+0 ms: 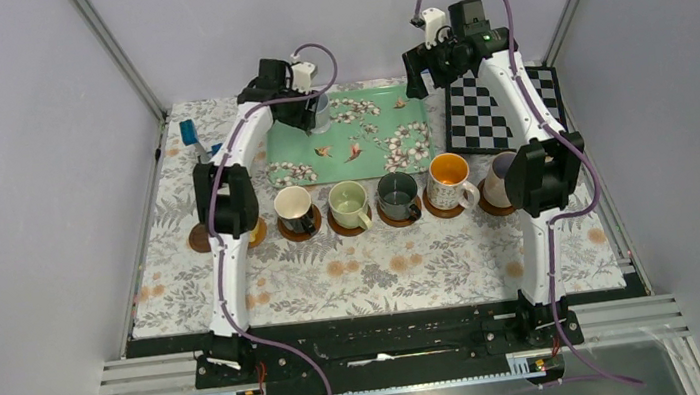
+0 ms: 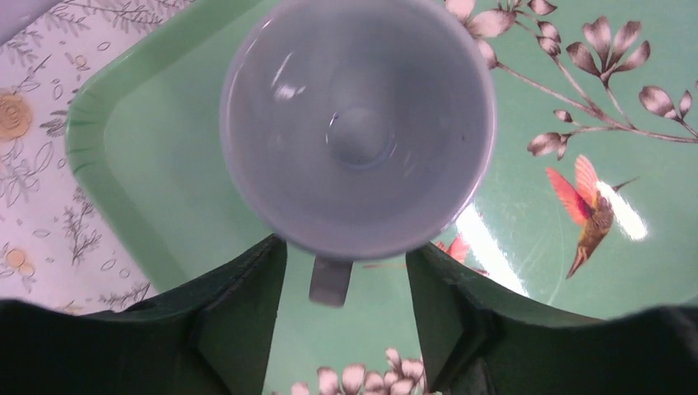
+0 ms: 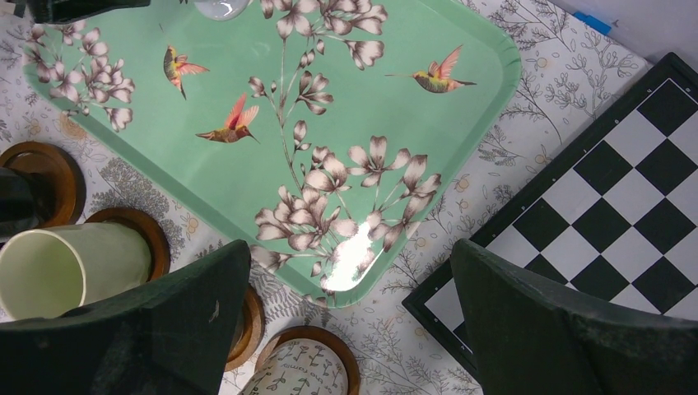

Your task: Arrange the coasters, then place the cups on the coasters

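A pale blue cup [image 2: 358,123] stands in the far left corner of the green floral tray [image 2: 123,156]. My left gripper [image 2: 346,247] hangs over it [image 1: 310,112], open, one finger on each side of the cup's handle [image 2: 331,280] with a gap on both sides. In a row in front of the tray stand the black cup [image 1: 295,209], pale green cup [image 1: 349,203], dark green cup [image 1: 397,195], floral cup [image 1: 449,181] and pinkish cup [image 1: 498,177], each on a coaster [image 1: 444,210]. My right gripper [image 3: 350,247] is open and empty above the tray's right end.
Two more coasters [image 1: 198,239] lie at the left end of the row, partly hidden by the left arm. A black-and-white checkerboard [image 1: 488,120] lies right of the tray. A small blue object [image 1: 187,132] sits at the far left of the floral tablecloth.
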